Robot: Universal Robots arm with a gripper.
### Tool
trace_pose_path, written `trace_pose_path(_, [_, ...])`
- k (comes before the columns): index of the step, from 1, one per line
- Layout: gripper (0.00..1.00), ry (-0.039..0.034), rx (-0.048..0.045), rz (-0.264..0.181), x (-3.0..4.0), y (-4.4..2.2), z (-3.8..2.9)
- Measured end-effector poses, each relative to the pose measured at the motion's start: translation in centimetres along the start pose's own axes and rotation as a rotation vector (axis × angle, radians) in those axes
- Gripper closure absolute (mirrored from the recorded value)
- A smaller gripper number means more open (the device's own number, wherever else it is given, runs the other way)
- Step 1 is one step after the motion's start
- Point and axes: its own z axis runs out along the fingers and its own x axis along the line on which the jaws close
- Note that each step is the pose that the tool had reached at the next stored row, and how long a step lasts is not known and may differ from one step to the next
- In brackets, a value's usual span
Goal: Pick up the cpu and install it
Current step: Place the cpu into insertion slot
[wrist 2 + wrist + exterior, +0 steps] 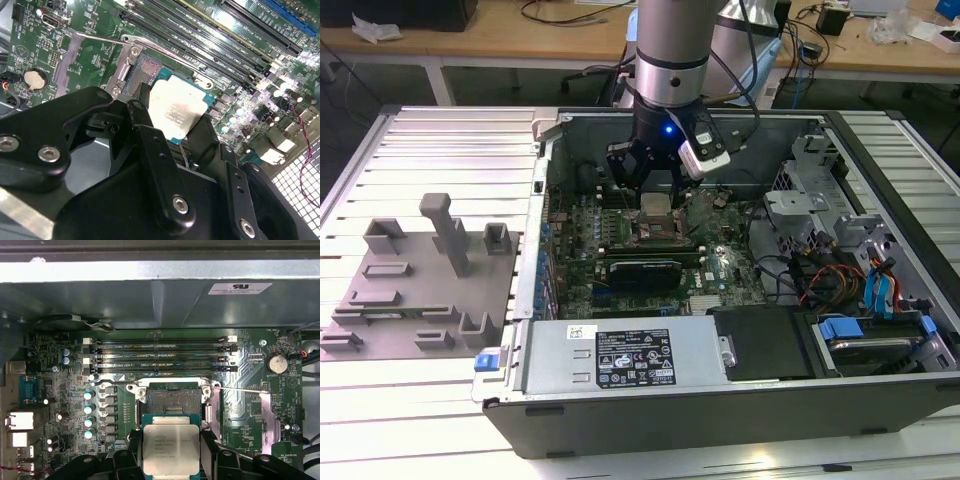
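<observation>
- cpu [171, 447]: small flat square chip with a silvery metal top and a teal-green rim. it is held between the jaws, above the motherboard [720, 258], just beside the socket [170, 400] and overlapping its near edge. it does not look seated.
- jaws: black, closed in on the cpu and pinching it by two opposite edges. in the second wrist view the fingers [204, 134] flank the chip on either side.
- socket: silvery square frame, open, with its contact field bare. the thin latch lever [240, 389] is swung out to one side.
- handling (judged): light and stiff, so it will not flex. the smooth top and thin edges offer little purchase, so a slack pinch could let it slide or tilt. the underside contacts and the socket's pins are likely delicate. the side edges are the place to hold it, keeping the chip level and the underside untouched.
- motherboard: green, lying flat inside the case [720, 425]. the memory slots [165, 352] run along the far side of the socket from the cpu, and a coin battery [276, 363] sits near the lever's end.
- expansion card [642, 270]: long and dark, close to the socket.
- counter [440, 130]: ribbed metal. it carries the case and, at the exterior view's left, a grey tray [420, 290] of holders.
</observation>
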Motion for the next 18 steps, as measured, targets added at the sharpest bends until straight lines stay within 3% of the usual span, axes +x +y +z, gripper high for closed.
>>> trace_pose_path(11, [0.45,-0.0003,-0.0001,0.008,0.0,0.0,0.06])
trace_pose_path(16, [0.45,-0.0012,0.0007,0.112,0.0,0.0,0.16])
trace_pose_path(18, [0.45,-0.0022,0.0019,0.208,0.0,0.0,0.19])
